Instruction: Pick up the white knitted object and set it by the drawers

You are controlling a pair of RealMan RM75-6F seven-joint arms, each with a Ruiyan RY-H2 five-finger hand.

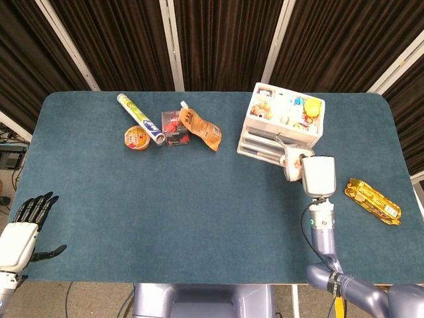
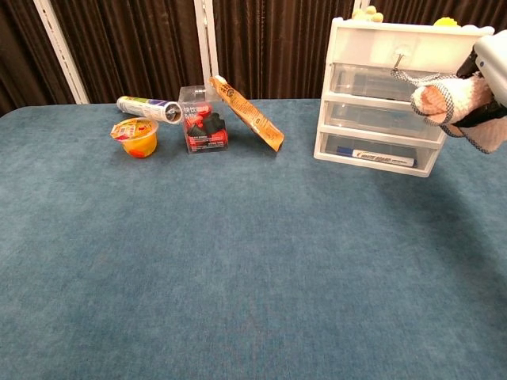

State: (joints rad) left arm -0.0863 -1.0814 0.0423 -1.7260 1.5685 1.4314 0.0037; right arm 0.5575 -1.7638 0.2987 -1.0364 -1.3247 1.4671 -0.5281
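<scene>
My right hand (image 2: 489, 79) holds the white knitted object (image 2: 447, 100) in the air just in front of the white drawer unit (image 2: 379, 87). From the head view the knitted object (image 1: 292, 162) shows beside the drawers (image 1: 281, 126), with the right hand (image 1: 317, 173) over it. The hand's fingers are mostly hidden behind the knit and its own casing. My left hand (image 1: 23, 228) hovers off the table's near left corner, fingers spread and holding nothing.
A tube (image 1: 140, 118), a yellow fruit cup (image 1: 136, 138), a clear box of red and black items (image 1: 174, 128) and an orange packet (image 1: 201, 128) sit at the back left. A gold snack wrapper (image 1: 373, 201) lies at the right edge.
</scene>
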